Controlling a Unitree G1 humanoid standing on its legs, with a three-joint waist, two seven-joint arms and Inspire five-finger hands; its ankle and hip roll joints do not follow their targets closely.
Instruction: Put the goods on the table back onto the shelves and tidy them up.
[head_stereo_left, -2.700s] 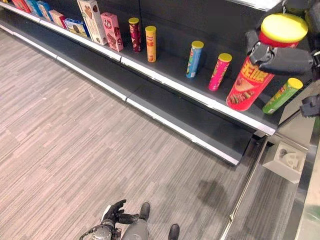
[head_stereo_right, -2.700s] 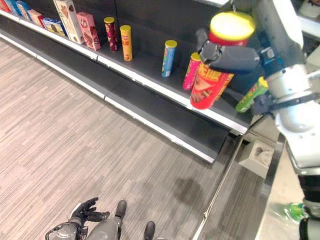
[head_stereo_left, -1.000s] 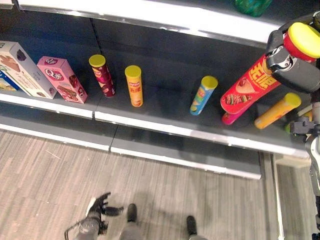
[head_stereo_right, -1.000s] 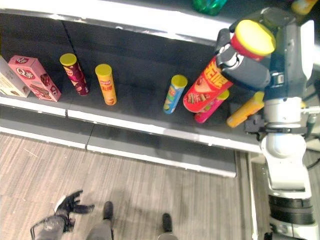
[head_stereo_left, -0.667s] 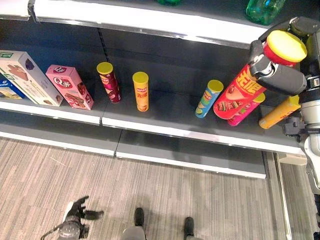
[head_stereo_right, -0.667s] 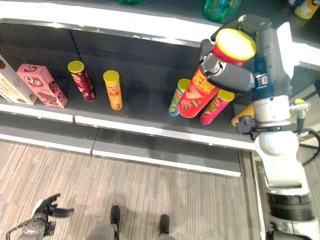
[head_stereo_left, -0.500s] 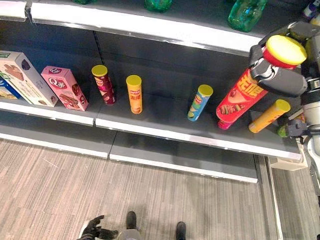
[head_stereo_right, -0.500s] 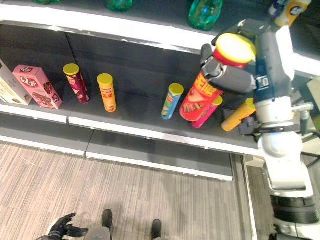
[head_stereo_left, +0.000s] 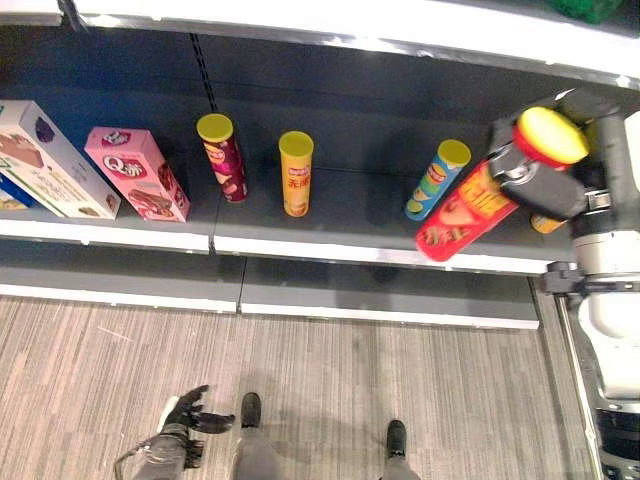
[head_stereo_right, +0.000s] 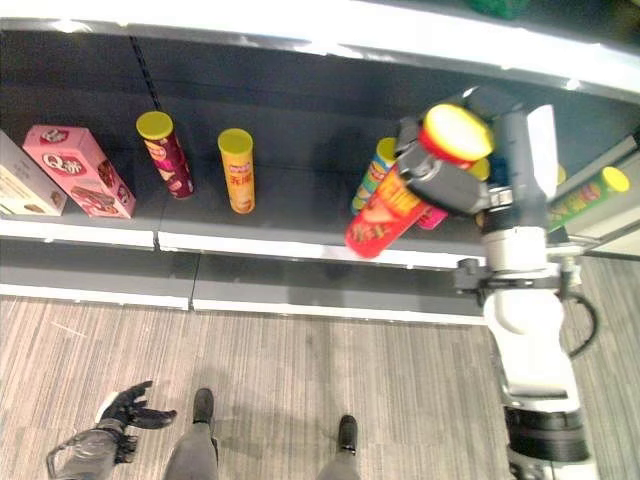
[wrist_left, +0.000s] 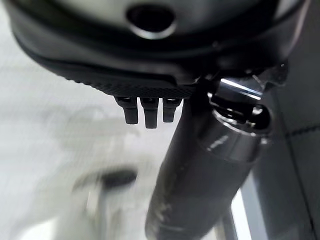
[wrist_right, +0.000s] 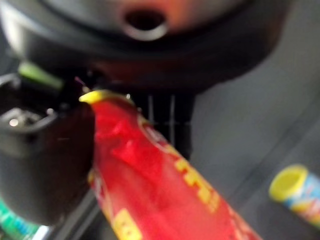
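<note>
The right hand (head_stereo_left: 545, 185) is curled round the upper part of a large red can (head_stereo_left: 465, 212) with a yellow lid, gripping it just below the lid. The can is tilted, its bottom pointing down and to the left, and it hangs over the white front edge of the dark shelf (head_stereo_left: 340, 215), not standing on it. In the right wrist view the same red can (wrist_right: 150, 180) runs out from between the thumb and the fingers. Just left of the held can a blue can (head_stereo_left: 437, 180) with a yellow lid stands on the shelf, and a pink can (head_stereo_right: 438, 215) is partly hidden behind the hand. Further left stand an orange can (head_stereo_left: 295, 173) and a dark red can (head_stereo_left: 222, 157), both yellow-lidded, then a pink box (head_stereo_left: 137, 173) and a white box (head_stereo_left: 45, 160) at the left end. To the far right a green can (head_stereo_right: 585, 198) stands on the shelf at its end. The left hand (head_stereo_left: 185, 415) hangs low over the grey striped floor (head_stereo_left: 420, 380) at the near left, its fingers spread loosely and holding nothing.
</note>
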